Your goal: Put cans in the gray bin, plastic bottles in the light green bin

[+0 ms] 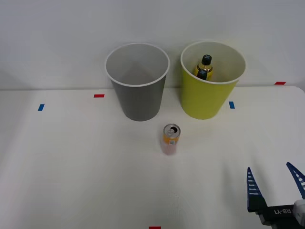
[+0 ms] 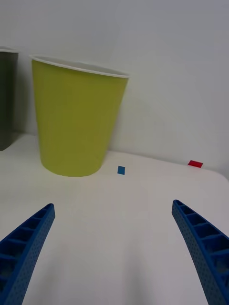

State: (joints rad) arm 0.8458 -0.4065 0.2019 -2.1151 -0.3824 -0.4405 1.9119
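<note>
Orange can (image 1: 171, 138) upright on the white table (image 1: 71, 167), silver top and pull-tab facing up, near table centre in the front view. Nothing touching it.

Gray bin (image 1: 138, 81) sits at about 11 o'clock from the can, near but apart; white rim, pale inside, nothing visible in it. Light green bin (image 1: 209, 90) at about 1 o'clock from the can, just beside the gray bin with a small gap between them. Both bins upright, close to the back wall. Inside the light green bin: two black-capped yellow plastic bottles (image 1: 204, 67), leaning toward the far side, one cap above the other; lower bodies hidden by the bin wall.

Right gripper (image 1: 275, 183) at about 4 o'clock from the can, well apart from it, near the table's front-right corner. Blue ribbed fingers (image 1: 252, 188) spread wide, nothing held. In the right wrist view the right gripper (image 2: 114, 248) shows both fingers (image 2: 28, 238) far apart over bare table, with the light green bin (image 2: 76, 124) ahead and a sliver of the gray bin (image 2: 7, 100) at the edge.

Tape marks on the table: blue tape (image 1: 231, 105) just beside the light green bin's base at 3 o'clock of it, also seen in the wrist view (image 2: 121, 170); red tape (image 1: 279, 83) at the far right edge, also (image 2: 195, 163); another red mark (image 1: 99, 96) and a blue one (image 1: 41, 107) at 9 o'clock from the gray bin; a red mark (image 1: 154, 227) at the near edge.
</note>
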